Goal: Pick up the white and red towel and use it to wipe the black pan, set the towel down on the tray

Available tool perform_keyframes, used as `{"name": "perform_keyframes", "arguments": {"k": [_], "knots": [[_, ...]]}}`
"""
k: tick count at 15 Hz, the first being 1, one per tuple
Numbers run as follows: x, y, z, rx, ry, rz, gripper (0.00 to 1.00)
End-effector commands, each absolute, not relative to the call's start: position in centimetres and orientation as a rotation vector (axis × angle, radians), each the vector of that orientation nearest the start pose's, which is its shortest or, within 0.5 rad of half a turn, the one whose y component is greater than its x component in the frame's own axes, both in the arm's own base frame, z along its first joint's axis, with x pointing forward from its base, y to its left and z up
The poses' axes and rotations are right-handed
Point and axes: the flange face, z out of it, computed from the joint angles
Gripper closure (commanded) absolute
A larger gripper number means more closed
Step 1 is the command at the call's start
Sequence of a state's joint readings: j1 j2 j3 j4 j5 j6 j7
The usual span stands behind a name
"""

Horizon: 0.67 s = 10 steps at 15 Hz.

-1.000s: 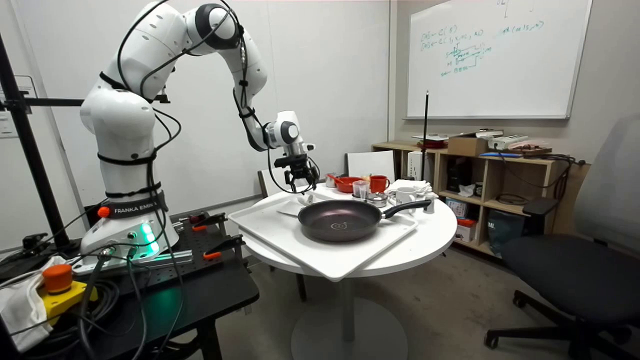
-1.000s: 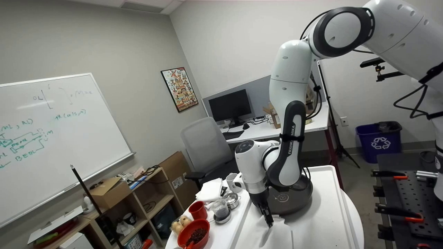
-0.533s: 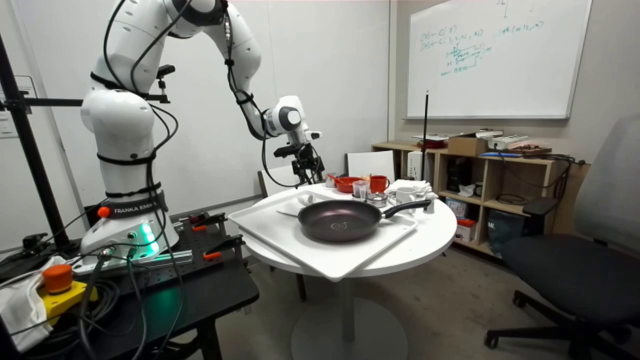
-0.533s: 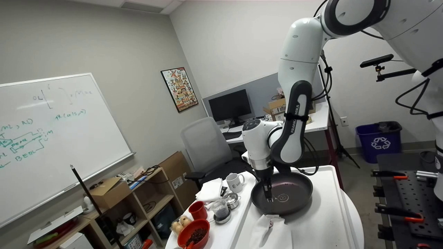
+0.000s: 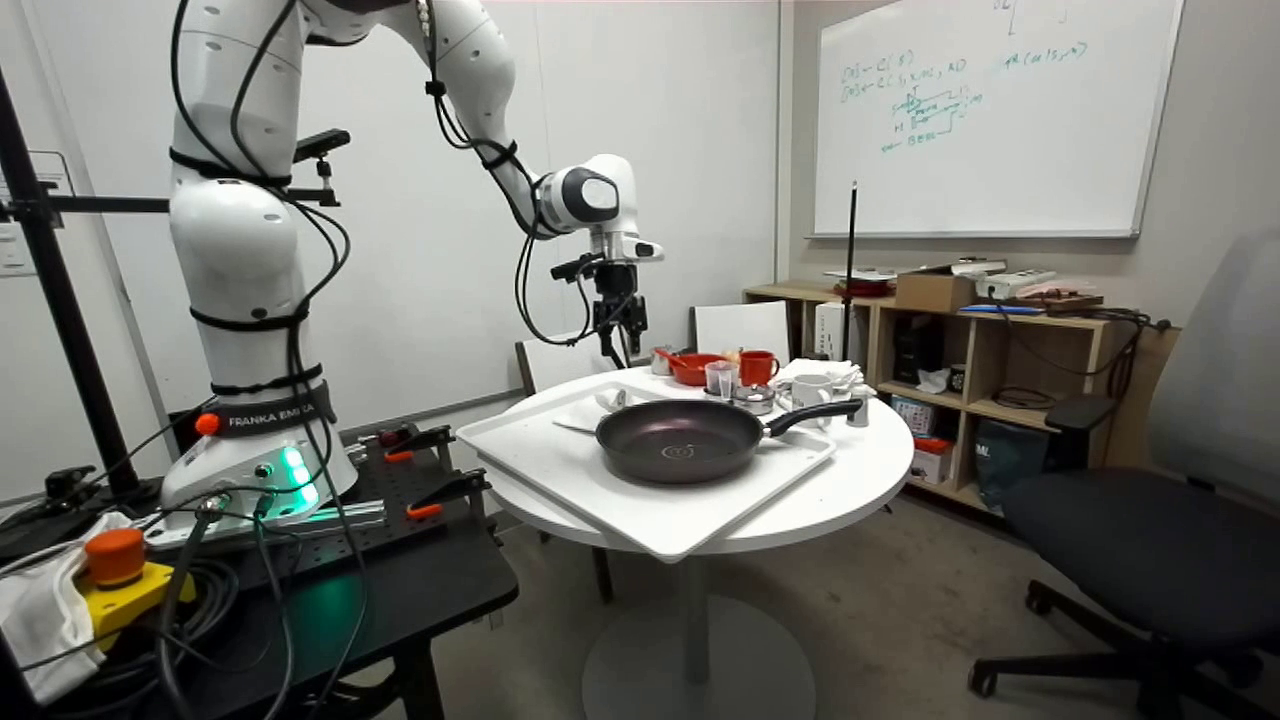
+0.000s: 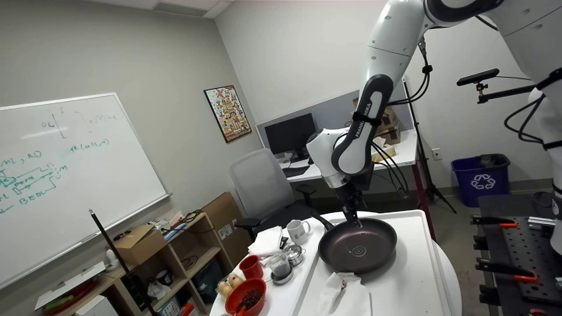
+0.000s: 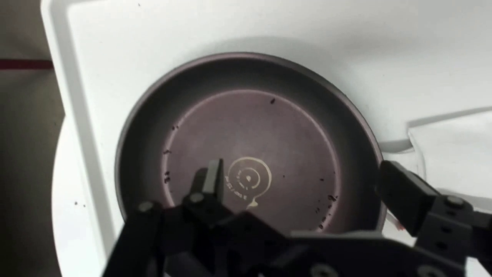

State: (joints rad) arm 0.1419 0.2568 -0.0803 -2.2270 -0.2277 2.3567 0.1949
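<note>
Raised away from the white towel [image 7: 461, 154] since a second ago, my gripper [image 7: 303, 181] hangs, fingers spread wide, above the black pan [image 7: 246, 130], whose base shows dark specks [image 7: 167, 179]; the towel lies beside the pan on the white tray [image 7: 115, 30]; farther off I see a whiteboard [image 5: 1000, 180] in both exterior views.
</note>
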Motion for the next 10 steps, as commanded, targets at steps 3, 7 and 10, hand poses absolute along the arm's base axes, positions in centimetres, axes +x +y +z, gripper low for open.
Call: {"name": "perform_keyframes", "arguments": {"k": [3, 7, 10], "knots": [[51.8, -0.4, 24.3, -3.321, 0.113, 0.304, 0.0], [50.0, -2.1, 22.1, -3.328, 0.148, 0.341, 0.0], [50.1, -2.2, 21.9, -3.314, 0.121, 0.363, 0.0]]}}
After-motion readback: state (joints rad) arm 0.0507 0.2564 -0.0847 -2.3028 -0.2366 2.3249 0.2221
